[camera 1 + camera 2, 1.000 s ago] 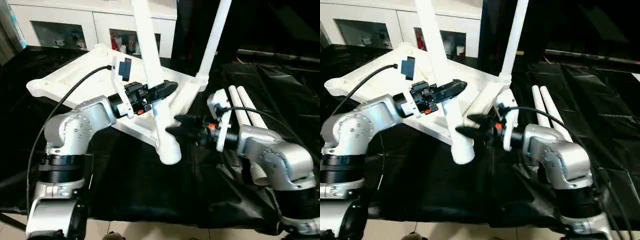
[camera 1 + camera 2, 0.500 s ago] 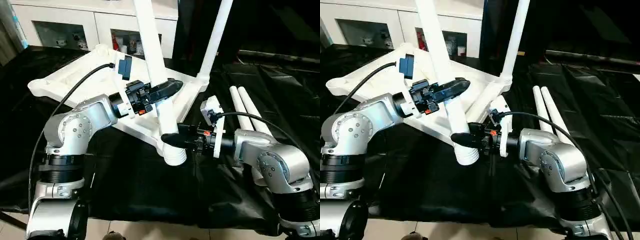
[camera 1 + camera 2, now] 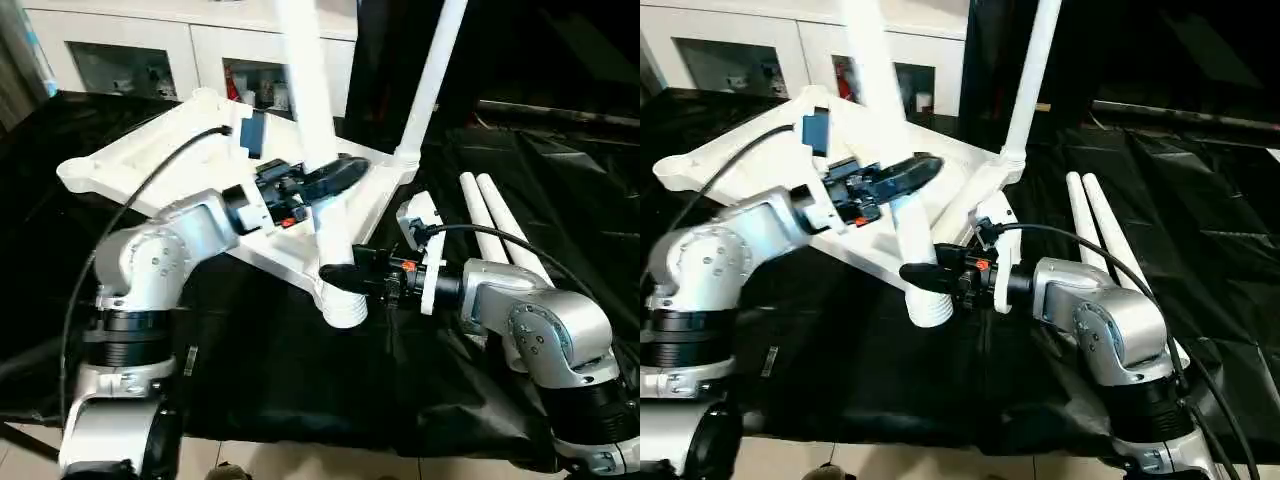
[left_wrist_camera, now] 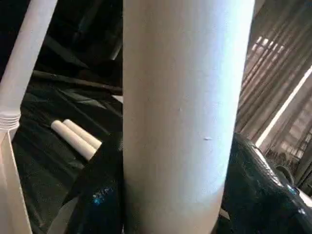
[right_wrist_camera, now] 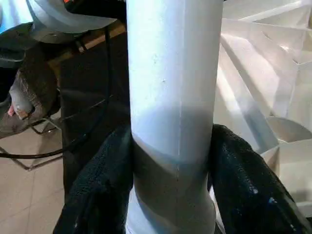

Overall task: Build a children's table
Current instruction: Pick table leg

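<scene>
Table top (image 3: 150, 165): upside down on the black cover, near corner lifted.
Near leg (image 3: 318, 150): standing in the near corner socket (image 3: 343, 305).
Left gripper (image 3: 322, 182): your fingers clasp this leg's mid-shaft.
Right gripper (image 3: 340, 273): clamped on the leg just above the socket.
Spare legs (image 3: 500, 225): two lying to your right.
Writing: none readable.

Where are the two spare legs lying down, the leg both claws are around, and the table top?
spare legs (image 3: 500, 222), left eye view, middle of the pair.
held leg (image 3: 312, 110), left eye view, shaft above the left jaws.
table top (image 3: 120, 160), left eye view, bare rim.
</scene>
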Robot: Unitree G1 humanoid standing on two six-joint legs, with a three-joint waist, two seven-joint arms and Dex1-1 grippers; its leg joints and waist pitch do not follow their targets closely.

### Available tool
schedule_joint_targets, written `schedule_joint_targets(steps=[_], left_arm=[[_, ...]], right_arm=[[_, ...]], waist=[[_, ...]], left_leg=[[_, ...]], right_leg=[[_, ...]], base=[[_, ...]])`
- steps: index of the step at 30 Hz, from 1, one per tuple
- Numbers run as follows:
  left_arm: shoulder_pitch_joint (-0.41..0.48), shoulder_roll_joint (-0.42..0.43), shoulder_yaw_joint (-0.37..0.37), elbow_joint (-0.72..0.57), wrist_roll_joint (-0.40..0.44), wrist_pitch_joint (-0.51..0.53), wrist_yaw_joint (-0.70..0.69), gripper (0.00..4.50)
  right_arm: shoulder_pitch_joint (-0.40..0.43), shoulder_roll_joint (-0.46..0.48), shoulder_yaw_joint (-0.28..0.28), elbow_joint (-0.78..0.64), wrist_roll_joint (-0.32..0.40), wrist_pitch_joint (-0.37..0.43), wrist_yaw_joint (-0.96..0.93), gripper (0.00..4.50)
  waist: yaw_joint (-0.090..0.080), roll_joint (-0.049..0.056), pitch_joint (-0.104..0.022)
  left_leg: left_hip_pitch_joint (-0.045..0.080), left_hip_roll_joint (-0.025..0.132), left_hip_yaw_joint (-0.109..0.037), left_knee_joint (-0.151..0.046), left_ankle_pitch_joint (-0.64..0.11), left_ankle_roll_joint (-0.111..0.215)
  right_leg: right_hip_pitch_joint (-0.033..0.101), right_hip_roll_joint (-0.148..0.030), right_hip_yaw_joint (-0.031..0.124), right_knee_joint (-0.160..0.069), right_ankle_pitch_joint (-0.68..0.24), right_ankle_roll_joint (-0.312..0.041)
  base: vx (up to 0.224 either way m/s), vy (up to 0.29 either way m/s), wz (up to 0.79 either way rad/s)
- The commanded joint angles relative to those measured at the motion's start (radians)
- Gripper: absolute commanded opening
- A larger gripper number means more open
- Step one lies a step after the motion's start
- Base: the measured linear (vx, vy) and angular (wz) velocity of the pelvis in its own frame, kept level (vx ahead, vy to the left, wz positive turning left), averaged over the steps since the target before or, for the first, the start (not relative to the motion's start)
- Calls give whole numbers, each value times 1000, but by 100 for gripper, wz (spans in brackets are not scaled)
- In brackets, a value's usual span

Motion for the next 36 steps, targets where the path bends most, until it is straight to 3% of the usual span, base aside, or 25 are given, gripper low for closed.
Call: schedule_joint_targets(steps=[1,3,4,16,22,23,24,31,36], left_arm=[[17,-8,-27,-37,3,12,7,304],[25,-7,-28,-44,-1,16,7,307],[26,-7,-29,-45,-2,16,8,281],[57,19,-73,-50,36,3,5,196],[51,22,-84,-39,59,-21,8,187],[49,21,-84,-37,61,-24,8,187],[46,22,-85,-34,66,-30,6,187],[40,40,-117,-47,80,-64,-40,186],[39,47,-134,-62,82,-71,-66,186]], right_arm=[[-8,0,-23,7,-9,-11,-21,188],[-7,-1,-22,5,-9,-12,-23,188],[-7,-1,-22,4,-9,-12,-24,188],[-13,-2,-20,4,-2,-15,-32,188],[-10,-9,-10,-4,-15,-30,-32,188],[-11,-9,-9,-4,-18,-33,-33,244],[-13,-2,-15,0,-12,-24,-41,258],[-23,-3,-10,15,-5,20,-49,311],[-28,-7,-4,26,-1,42,-53,317]], waist=[[2,2,-75],[2,3,-75],[2,3,-75],[2,7,-74],[1,6,-75],[1,6,-74],[1,6,-74],[1,3,-74],[1,6,-75]], left_leg=[[6,-28,22,-58,-112,-21],[7,-29,22,-58,-109,-20],[7,-29,22,-58,-111,-19],[8,-28,21,-59,-120,-26],[8,-28,21,-59,-119,-25],[9,-28,22,-59,-122,-25],[8,-29,22,-59,-120,-25],[8,-29,21,-59,-115,-24],[9,-29,22,-59,-118,-29]], right_leg=[[64,-17,11,-61,-45,-195],[63,-16,11,-61,-43,-193],[62,-16,11,-61,-44,-193],[61,-16,11,-62,-53,-186],[62,-16,12,-62,-49,-187],[61,-16,12,-63,-54,-186],[61,-16,12,-63,-54,-186],[61,-15,11,-64,-60,-181],[61,-16,12,-61,-55,-185]], base=[[0,0,0],[0,0,0],[0,0,0],[0,0,0],[0,0,0],[0,0,0],[0,0,0],[0,0,0],[0,0,0]])
